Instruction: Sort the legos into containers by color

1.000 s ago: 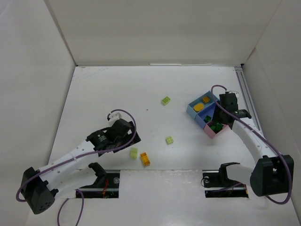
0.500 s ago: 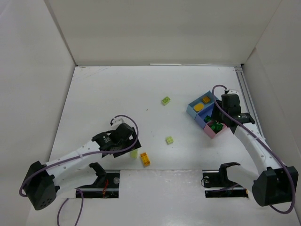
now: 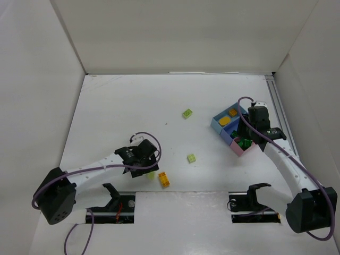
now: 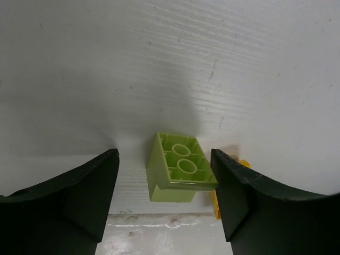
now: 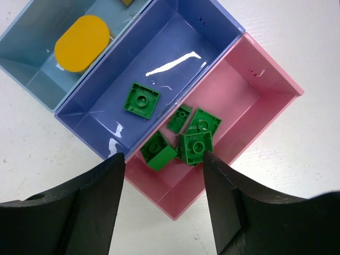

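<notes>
Lime lego (image 4: 180, 172) sat between our left pincer's (image 4: 163, 159) wide-open, empty jaws; we judged lowering to the worktop (image 4: 159, 53), then closing squarely, best.

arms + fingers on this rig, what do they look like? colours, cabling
Left arm and right arm: white links, black joints and bases. A purple cable loops along each. Fingers are matte black, broad, curved-edged; no markings visible.

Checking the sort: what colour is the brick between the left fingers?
Lime brick, clearest in left wrist view.
</notes>
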Robot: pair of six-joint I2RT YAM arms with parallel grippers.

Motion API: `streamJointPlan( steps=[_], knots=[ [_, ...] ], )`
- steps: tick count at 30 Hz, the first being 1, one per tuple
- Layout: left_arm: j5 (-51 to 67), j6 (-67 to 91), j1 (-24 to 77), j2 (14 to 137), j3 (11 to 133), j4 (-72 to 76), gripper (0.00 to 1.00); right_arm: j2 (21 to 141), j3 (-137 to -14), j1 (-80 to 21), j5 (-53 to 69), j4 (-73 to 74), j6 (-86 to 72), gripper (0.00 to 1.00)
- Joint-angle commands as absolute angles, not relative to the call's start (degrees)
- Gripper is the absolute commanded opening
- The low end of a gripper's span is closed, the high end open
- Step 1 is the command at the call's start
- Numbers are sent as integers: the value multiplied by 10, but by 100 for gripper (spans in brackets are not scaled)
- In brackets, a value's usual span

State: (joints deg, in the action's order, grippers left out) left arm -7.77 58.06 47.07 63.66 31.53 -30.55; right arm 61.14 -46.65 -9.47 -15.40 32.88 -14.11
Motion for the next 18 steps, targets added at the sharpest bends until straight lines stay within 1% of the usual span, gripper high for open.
streamJointPlan(
  steps=[1,6,9,10,14,15,17,18],
  knots=[
    [-90,570,477,647,332,-301,64,608,-466,-100,-163,308,-140,66],
    [-95,570,483,653,337,-308,51,613,-466,-100,-163,308,-140,66],
    [-95,564,483,653,337,-308,48,613,-466,-100,-163,308,-140,66],
    [-95,564,483,653,343,-308,44,613,-466,-100,-163,308,-140,66],
    [-95,564,483,647,354,-322,36,613,-466,-100,-163,308,-140,66],
    [-100,564,483,647,361,-327,31,613,-466,-100,-163,308,-140,66],
    [-100,564,483,642,367,-327,26,613,-466,-100,-163,308,-140,66],
    [-100,564,483,635,374,-327,26,613,-466,-100,-163,308,-140,66]
  ],
)
